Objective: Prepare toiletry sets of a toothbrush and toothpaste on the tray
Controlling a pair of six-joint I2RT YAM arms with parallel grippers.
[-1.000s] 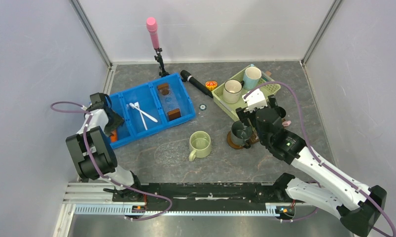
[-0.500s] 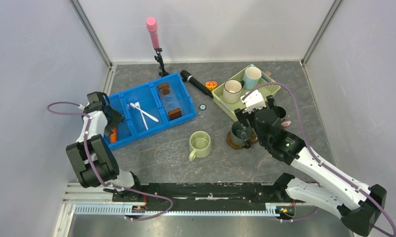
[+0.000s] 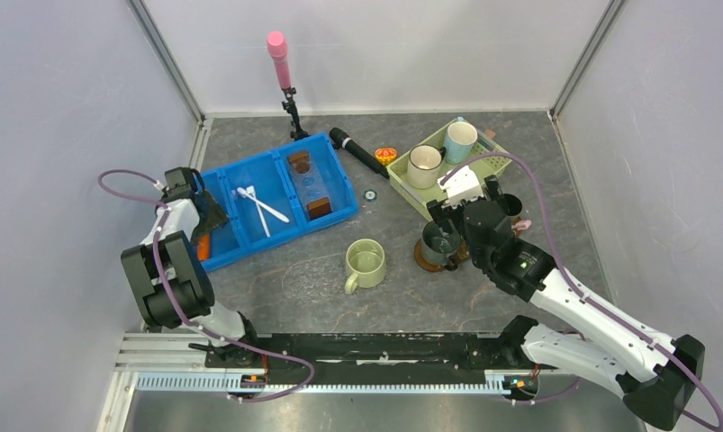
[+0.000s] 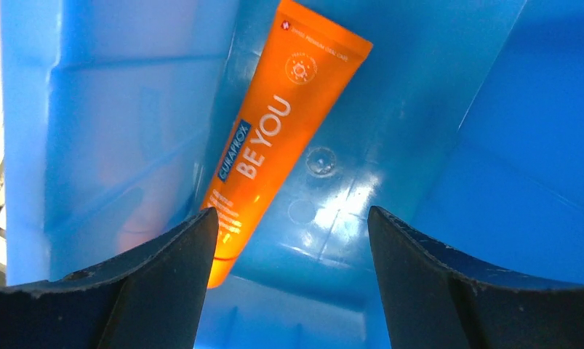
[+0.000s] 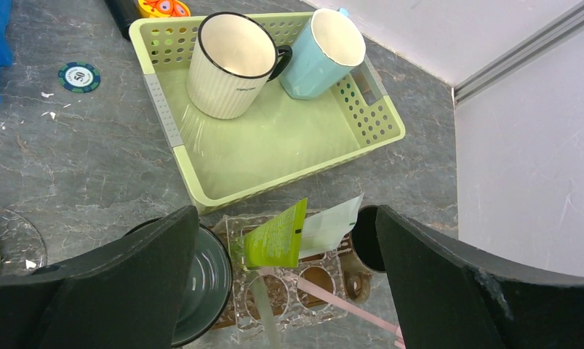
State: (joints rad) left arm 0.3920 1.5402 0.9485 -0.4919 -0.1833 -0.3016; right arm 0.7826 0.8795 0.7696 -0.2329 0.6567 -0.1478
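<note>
tube: an orange toothpaste tube (image 4: 274, 123) lies flat on the floor of the leftmost compartment of the blue bin (image 3: 276, 193), hard against that compartment's left wall.
tube axis: in the left wrist view it runs from about 1 o'clock, the flat crimped end, down to about 7 o'clock, where the lower end slips behind the left finger.
left gripper: the left gripper (image 4: 292, 283) hangs over that compartment, jaws spread and empty; whether a fingertip touches the tube cannot be told.
offset: the tube sits toward 10–11 o'clock of the midpoint between the fingers, so it is off centre, nearer the left finger than the right.
closing line: the fingers close roughly 9-to-3, which crosses the tube at a slant, not square to it; my judgement is that a shift toward the wall is needed to straddle it.
risk: the wall leaves little room for the left finger beside the tube.
right gripper: the right gripper (image 5: 285, 280) hovers, jaws wide and holding nothing, above a clear holder (image 5: 289, 276) with a green tube (image 5: 276, 236) and a pale tube (image 5: 332, 224) standing in it, next to a dark mug (image 5: 201, 280) at the tray (image 3: 427, 261).
nearer arm: the left, plainly; the right is well apart, across the table.
other mugs: two in the green basket (image 5: 274, 145), one green mug (image 3: 366, 262) on the table.
</note>
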